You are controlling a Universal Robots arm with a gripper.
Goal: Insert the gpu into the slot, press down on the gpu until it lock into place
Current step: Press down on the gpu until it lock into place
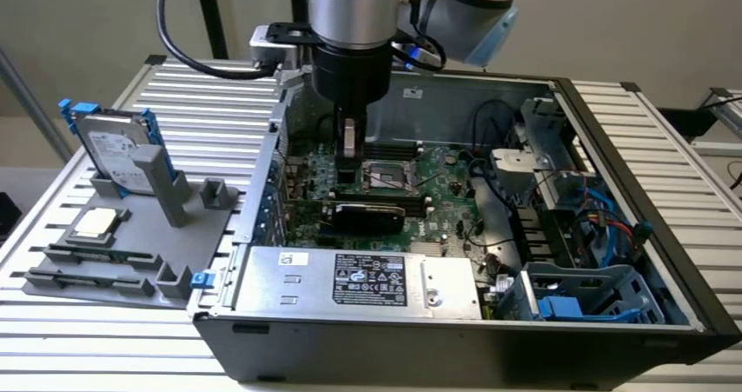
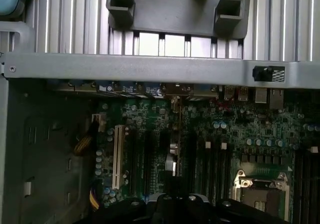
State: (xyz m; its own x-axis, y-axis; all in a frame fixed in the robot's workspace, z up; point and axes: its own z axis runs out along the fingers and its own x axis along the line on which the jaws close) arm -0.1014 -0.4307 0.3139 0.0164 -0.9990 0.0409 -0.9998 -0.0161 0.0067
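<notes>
Pincer [image 1: 347, 144] clenched, empty, just above gpu [image 1: 363, 213] standing on motherboard [image 1: 447, 214]. CPU socket [image 1: 387, 176] beside, power supply [image 1: 360, 281] close alongside, cable bundle [image 1: 499, 179] at exterior view's right.

I am seeing the thin black matt gpu card [image 1: 368, 211] standing on the green circuit board [image 1: 447, 202]. I am viewing the silver brushed-metal power-supply box [image 1: 360, 281], its paper label glossy, and the grey matt plastic holder tray [image 1: 82, 279] on the ribbed aluminium table [image 1: 93, 340].
</notes>
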